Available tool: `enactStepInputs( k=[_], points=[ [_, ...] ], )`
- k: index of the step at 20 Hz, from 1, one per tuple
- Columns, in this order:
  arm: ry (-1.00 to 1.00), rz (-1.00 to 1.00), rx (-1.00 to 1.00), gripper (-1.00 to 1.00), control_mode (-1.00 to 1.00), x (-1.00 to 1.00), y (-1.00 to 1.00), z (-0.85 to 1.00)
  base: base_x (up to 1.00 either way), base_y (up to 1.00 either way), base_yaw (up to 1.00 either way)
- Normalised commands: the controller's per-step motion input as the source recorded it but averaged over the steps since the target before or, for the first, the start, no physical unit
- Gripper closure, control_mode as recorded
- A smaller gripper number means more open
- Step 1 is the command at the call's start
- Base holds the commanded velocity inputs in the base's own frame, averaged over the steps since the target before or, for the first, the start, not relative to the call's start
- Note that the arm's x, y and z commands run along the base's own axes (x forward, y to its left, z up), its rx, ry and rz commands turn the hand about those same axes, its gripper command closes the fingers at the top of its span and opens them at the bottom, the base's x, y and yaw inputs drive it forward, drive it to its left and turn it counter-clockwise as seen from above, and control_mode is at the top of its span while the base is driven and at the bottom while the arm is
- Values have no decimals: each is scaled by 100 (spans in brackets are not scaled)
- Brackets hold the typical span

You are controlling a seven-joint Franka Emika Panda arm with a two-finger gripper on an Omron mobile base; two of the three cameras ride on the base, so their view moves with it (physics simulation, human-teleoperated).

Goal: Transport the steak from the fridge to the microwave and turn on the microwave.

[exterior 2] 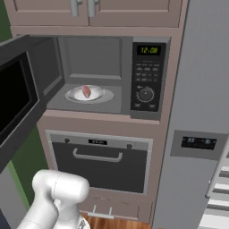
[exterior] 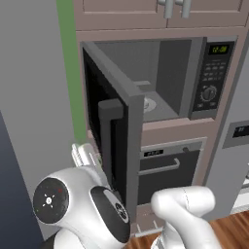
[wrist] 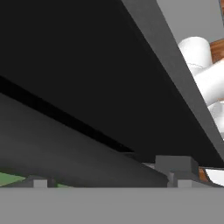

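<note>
The steak [exterior 2: 86, 92], a small pinkish-red slab, lies on the round turntable plate [exterior 2: 102, 97] inside the microwave [exterior 2: 147, 76]. The microwave's door [exterior: 109, 126] stands swung wide open to the left, and its clock glows green. My gripper [exterior: 83, 155] is low on the outer side of that door, close against its black window [wrist: 87, 87]. Its fingertips [wrist: 177, 168] stand far apart with nothing between them, so it is open. The grey fridge [exterior 2: 201, 89] with its black display panel [exterior 2: 199, 143] stands to the right of the microwave.
A dark oven [exterior 2: 100, 156] with a horizontal handle sits under the microwave. Wooden cabinets [exterior 2: 89, 11] hang above. White fridge shelves [exterior 2: 219, 210] show at the lower right. A green wall strip [exterior: 73, 73] runs behind the open door.
</note>
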Motion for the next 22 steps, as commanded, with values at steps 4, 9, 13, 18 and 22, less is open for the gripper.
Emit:
enactStepInputs(
  k=[4, 9, 13, 18, 22],
  points=[
    [0, 0, 0, -100, -100, 0, -59, 0, 0, 0, 0],
    [0, 0, 0, -100, -100, 1, -63, 0, 0, 0, 0],
    [3, 0, 0, -100, -100, 8, -68, 0, 0, 0, 0],
    [7, 0, 0, -100, -100, 13, -69, 0, 0, 0, 0],
    [9, 0, 0, -100, -100, 20, -66, 0, 0, 0, 0]
  ],
)
